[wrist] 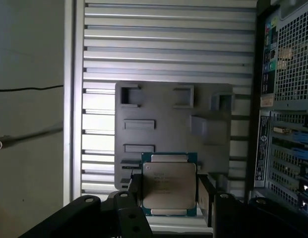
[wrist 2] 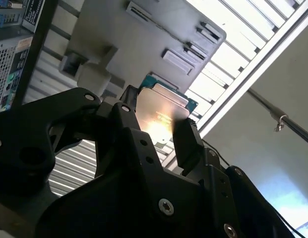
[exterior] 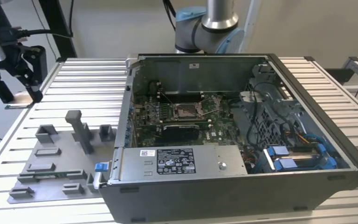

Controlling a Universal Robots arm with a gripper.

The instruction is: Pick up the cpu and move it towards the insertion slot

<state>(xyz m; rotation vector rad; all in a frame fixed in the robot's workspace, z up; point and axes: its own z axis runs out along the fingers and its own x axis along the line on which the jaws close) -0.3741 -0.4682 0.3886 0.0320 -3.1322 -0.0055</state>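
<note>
Now your gripper (wrist: 170, 196) has its jaws clamped on the chip (wrist: 168, 188) by its edges, leaving the top free. It hangs near the grey tray (wrist: 158, 106), well apart from the slot (exterior: 185, 110).

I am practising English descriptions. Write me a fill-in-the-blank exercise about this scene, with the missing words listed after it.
1. The gripper holds the cpu by ____ opposite edges.
2. The insertion slot sits on a ____ circuit board.
3. In the exterior view, the gripper is toward the exterior view's ____, outside the computer case.
Missing words: two; green; left.
</note>
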